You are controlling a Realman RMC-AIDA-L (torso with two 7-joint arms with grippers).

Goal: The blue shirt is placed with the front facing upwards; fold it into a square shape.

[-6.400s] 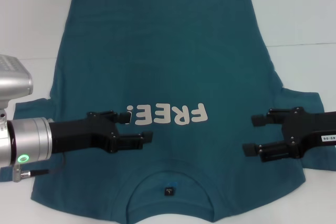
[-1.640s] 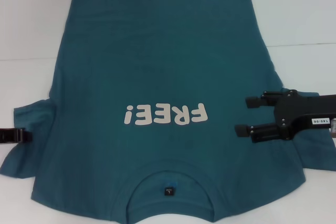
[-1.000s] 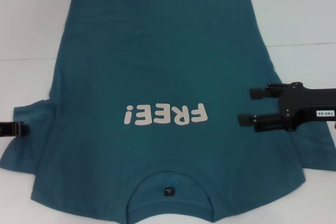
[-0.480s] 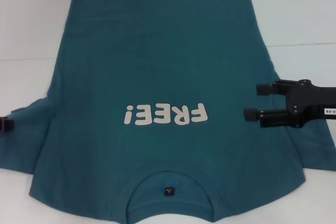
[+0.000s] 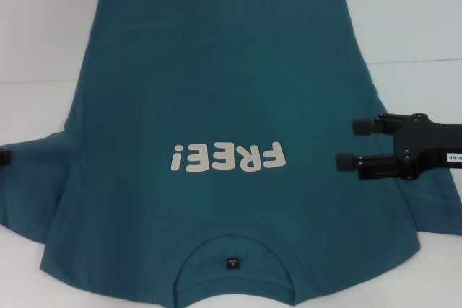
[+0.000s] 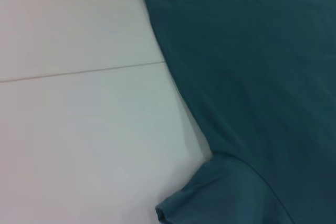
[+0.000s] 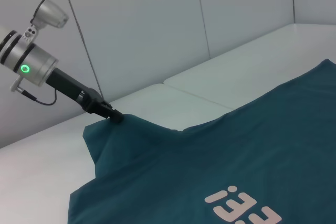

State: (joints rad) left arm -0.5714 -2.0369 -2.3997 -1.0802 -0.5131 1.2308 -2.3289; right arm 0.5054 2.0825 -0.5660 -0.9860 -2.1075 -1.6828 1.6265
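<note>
The blue shirt [image 5: 216, 91] lies flat and front up on the white table, its white "FREE!" lettering [image 5: 227, 156] and neck label [image 5: 232, 262] toward me. My left gripper [image 5: 3, 155] shows only as a dark tip at the left border of the head view. In the right wrist view the left gripper [image 7: 114, 117] is shut on the edge of the left sleeve [image 7: 105, 135], which it holds up in a small peak. My right gripper [image 5: 348, 143] hovers open over the shirt's right side, beside the right sleeve [image 5: 433, 207], with nothing between its fingers.
White table [image 5: 419, 19] surrounds the shirt, with a thin seam line [image 5: 415, 60] running across it. A white panelled wall [image 7: 147, 30] stands beyond the table's left side. In the left wrist view the shirt's side edge [image 6: 178, 87] and a sleeve [image 6: 220, 192] lie on the table.
The left gripper has drawn the left sleeve outward to the left, spreading it, and has almost left the head view. The right gripper has drifted slightly away from me, still open.
</note>
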